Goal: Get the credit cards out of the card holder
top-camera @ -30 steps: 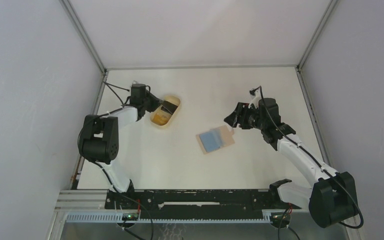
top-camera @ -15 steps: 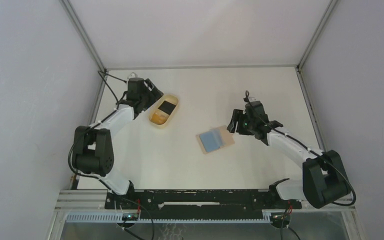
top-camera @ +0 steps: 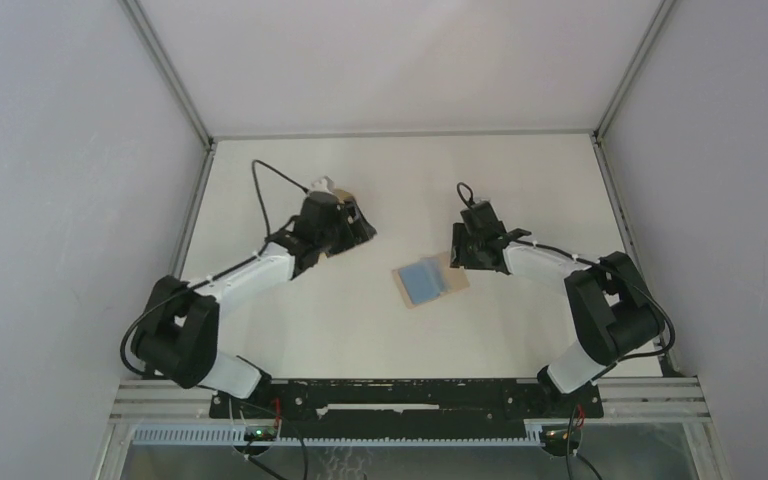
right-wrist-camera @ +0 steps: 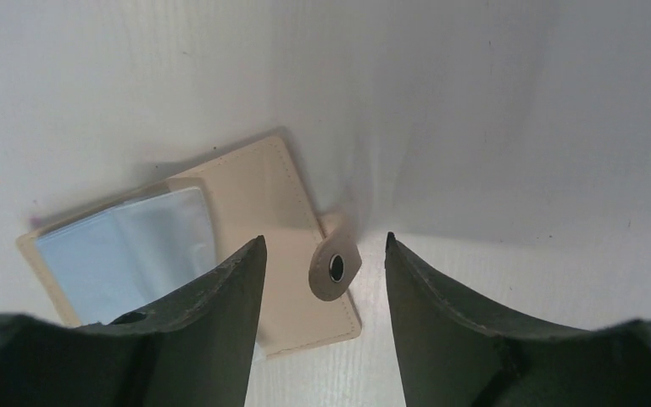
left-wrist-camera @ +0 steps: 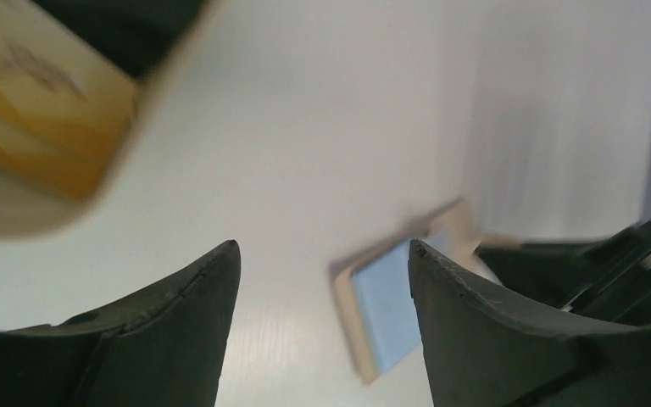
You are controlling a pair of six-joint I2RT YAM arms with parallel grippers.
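At the left, the left arm's dark, matte two-fingered claw (top-camera: 355,228) hung with its curved fingers spread wide and nothing between them. Just beside it, in the left wrist view, lay a blurred oval tan tray with a pale raised rim (left-wrist-camera: 59,153). The smooth white tabletop (top-camera: 360,320) ran on toward the middle, where the flat tan rectangular card holder (top-camera: 453,272) lay, its beige leather-like face edged with a fine stitched seam. The thin, light blue rectangular credit cards (top-camera: 422,281) sat on the holder's left part, slightly glossy, with a strip of tan framing their outer edges; whether they were tucked into a pocket could not be told. From the holder's right edge a small rounded tan tab with a dark metal snap button (right-wrist-camera: 335,267) curled upward. The right arm's dark claw (top-camera: 457,250) hovered at that corner, released and empty, its fingers standing either side of the tab in the right wrist view.
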